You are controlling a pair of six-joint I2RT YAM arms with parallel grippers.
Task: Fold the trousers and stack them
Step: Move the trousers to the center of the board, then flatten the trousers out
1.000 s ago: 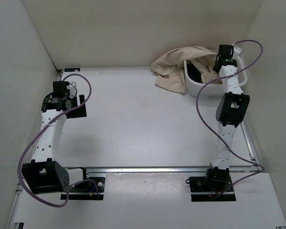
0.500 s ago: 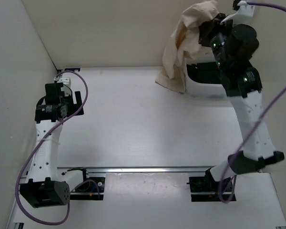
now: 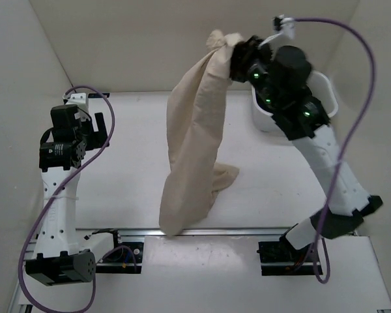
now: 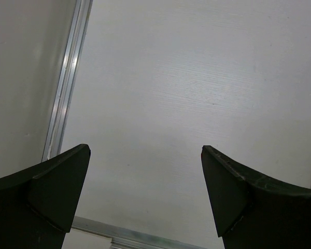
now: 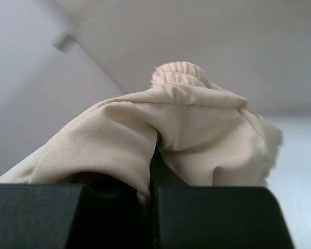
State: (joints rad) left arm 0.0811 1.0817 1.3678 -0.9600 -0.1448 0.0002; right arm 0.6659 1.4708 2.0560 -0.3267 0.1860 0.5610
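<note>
In the overhead view the left arm stands along the left side of the counter (image 3: 137, 169), with a purple cable (image 3: 111, 120) looping over it. The left hand (image 3: 99, 128) is held above bare counter, well apart from the cloth. In its wrist camera the left hand (image 4: 145, 192) has its two dark fingers (image 4: 41, 197) spread wide with nothing between them. Below them are only pale counter (image 4: 197, 78) and a metal rail (image 4: 67, 104) along the left side.

Near the middle, the trousers (image 3: 192, 137) hang in the air as a long beige drape. They are bunched at the top and widen on the way down. One lower end lies crumpled on the counter just right of the drape. The longer end reaches down across the rail (image 3: 260, 229) at the near edge, and whether it touches the surface cannot be told.

At the top of the drape, the right hand (image 3: 238, 59) is raised high and clamped on the bunched cloth. In the right wrist camera the right hand (image 5: 153, 207) has its fingers (image 5: 67, 212) pressed together on a fold of the trousers (image 5: 197, 135). A ribbed gathered edge (image 5: 176, 72) sticks up above the fold.

Behind the right arm, at the far right of the counter, sits a white tub (image 3: 326, 88), mostly hidden by the arm.
</note>
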